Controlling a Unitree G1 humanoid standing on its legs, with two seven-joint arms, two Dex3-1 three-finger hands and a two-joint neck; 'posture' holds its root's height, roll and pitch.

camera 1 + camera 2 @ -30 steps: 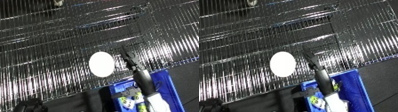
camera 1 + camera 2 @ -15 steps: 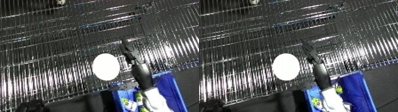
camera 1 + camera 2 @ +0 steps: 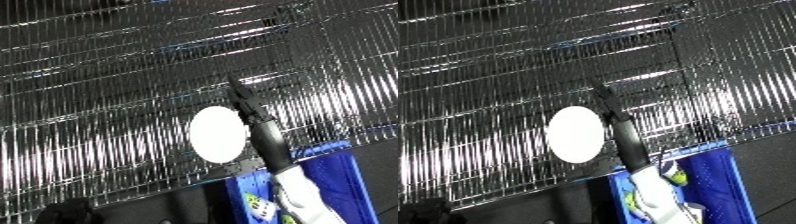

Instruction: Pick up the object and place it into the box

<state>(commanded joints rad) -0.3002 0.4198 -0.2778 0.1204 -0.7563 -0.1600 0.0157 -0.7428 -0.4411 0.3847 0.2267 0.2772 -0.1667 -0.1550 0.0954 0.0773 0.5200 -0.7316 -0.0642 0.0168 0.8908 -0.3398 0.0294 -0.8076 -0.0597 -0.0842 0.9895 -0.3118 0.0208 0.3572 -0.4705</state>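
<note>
Fingers first: the right hand [image 3: 247,102] is reaching up and away from the camera with its black fingers [image 3: 238,89] held straight and close together, more like a blade than a claw. They're not curled round anything and not pinching anything. The tips point up toward the far side of the wire rack [image 3: 98,85], slightly tilted to the left. I can't make out where the thumb sits, it's too dark against the mesh.

The forearm [image 3: 298,192] comes in from the bottom right, white and silver low down, then a dark wrist section running up on a diagonal to the hand. So the whole arm is one long, nearly straight line stretched out over the rack.

The object is a white oval disc [image 3: 218,134] lying on the wire mesh. It sits just left of the wrist, below the fingertips, right alongside the arm. The fingers are past it, further up the rack. Whether the wrist actually touches the disc's edge I can't tell; in the right eye view they look just beside each other.

The blue bin [image 3: 718,185] is down behind the fingers, under the forearm near the lower right, with some yellow-green stuff [image 3: 675,176] showing inside it.

The left hand shows dark at the bottom left in both views.
</note>
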